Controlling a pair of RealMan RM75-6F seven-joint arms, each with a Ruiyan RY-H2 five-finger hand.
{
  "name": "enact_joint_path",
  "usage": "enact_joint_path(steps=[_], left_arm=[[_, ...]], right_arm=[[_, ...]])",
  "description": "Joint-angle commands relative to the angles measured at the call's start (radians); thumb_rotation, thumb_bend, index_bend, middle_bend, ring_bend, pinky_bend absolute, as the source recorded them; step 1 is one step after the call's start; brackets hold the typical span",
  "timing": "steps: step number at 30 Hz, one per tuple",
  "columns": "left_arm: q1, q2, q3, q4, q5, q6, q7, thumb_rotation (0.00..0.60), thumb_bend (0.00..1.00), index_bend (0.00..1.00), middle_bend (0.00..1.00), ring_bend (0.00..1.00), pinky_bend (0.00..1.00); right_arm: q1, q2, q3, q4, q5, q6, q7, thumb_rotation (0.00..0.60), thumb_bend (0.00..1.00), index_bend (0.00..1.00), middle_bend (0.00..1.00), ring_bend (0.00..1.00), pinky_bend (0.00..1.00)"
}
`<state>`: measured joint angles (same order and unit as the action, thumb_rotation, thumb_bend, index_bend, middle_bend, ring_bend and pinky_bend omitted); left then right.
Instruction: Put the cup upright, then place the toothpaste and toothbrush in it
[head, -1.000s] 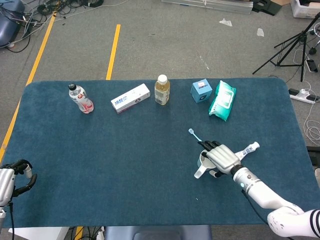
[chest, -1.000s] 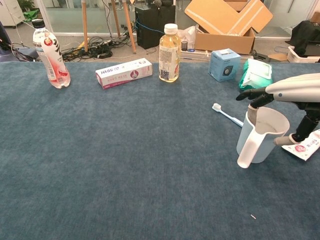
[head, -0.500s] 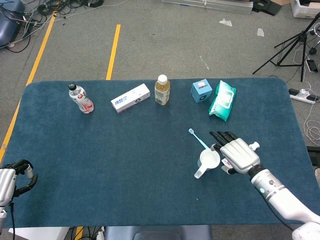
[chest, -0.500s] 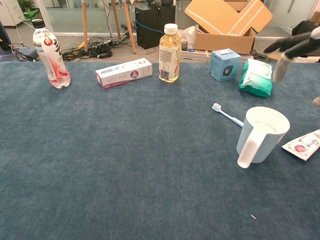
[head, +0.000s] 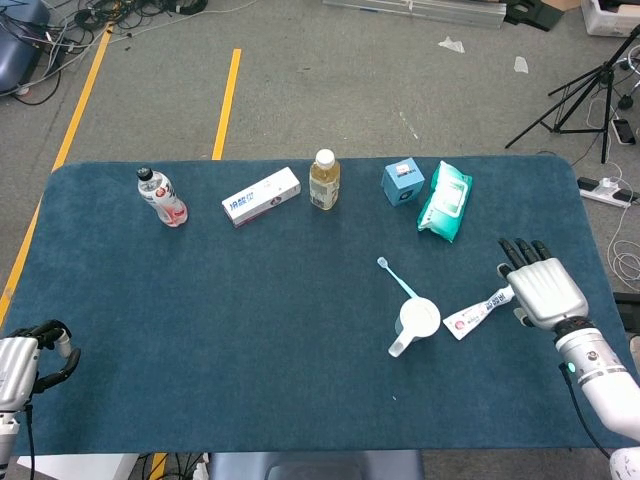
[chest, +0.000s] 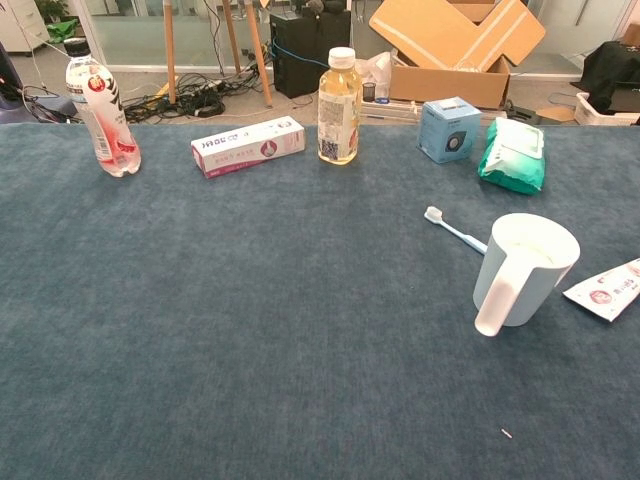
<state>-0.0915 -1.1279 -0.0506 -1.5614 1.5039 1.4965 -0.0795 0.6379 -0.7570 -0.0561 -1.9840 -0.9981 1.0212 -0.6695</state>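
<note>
Pale blue-white plastic cup (chest: 525, 266): stands upright on the table (head: 250, 330), mouth open to the ceiling, interior showing nothing in it, handle turned toward the near edge. First stage of the task judged complete.

Toothbrush (chest: 454, 231): light blue handle, white head, lying flat on the blue cloth; its handle end runs in behind the far side of the cup, contact not determinable. Not yet in the cup.

Toothpaste (head: 481, 311): white tube with red print, lying flat just to the right of the cup, cap end pointing away toward the right robot hand. Not yet in the cup.

Right robot hand (head: 541, 286): hangs over the right part of the table, just beyond the cap end of the toothpaste, fingers spread and straight, holding nothing.

Left robot hand (head: 30, 355): at the near left corner of the table, well apart from the task items; fingers curled inward around nothing visible.

Remaining, as judged: both the toothpaste and the toothbrush are to be picked up and stood in the cup. The toothpaste lies nearer the right robot hand. The cup looks light and may tip if knocked during insertion.
</note>
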Motion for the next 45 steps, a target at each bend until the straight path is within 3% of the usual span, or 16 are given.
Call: enact_joint_path(steps=[1, 10, 45], left_arm=[[0.0, 0.0, 0.0, 0.0, -0.001, 0.0, -0.002, 0.6, 0.36, 0.57, 0.47, 0.54, 0.52], [0.001, 0.003, -0.002, -0.001, -0.001, 0.003, -0.008, 0.6, 0.36, 0.57, 0.47, 0.54, 0.52], [0.005, 0.006, -0.004, -0.001, -0.005, 0.01, -0.018, 0.6, 0.36, 0.57, 0.47, 0.54, 0.52]], right_arm=[[0.004, -0.045, -0.002, 0.055, 0.044, -0.014, -0.047, 0.6, 0.17, 0.32, 0.0, 0.0, 0.12], [0.005, -0.146, -0.021, 0.182, 0.094, -0.056, -0.091, 0.6, 0.17, 0.32, 0.0, 0.0, 0.12], [0.005, -0.449, -0.013, 0.595, -0.007, -0.214, 0.044, 0.6, 0.18, 0.32, 0.0, 0.0, 0.12]])
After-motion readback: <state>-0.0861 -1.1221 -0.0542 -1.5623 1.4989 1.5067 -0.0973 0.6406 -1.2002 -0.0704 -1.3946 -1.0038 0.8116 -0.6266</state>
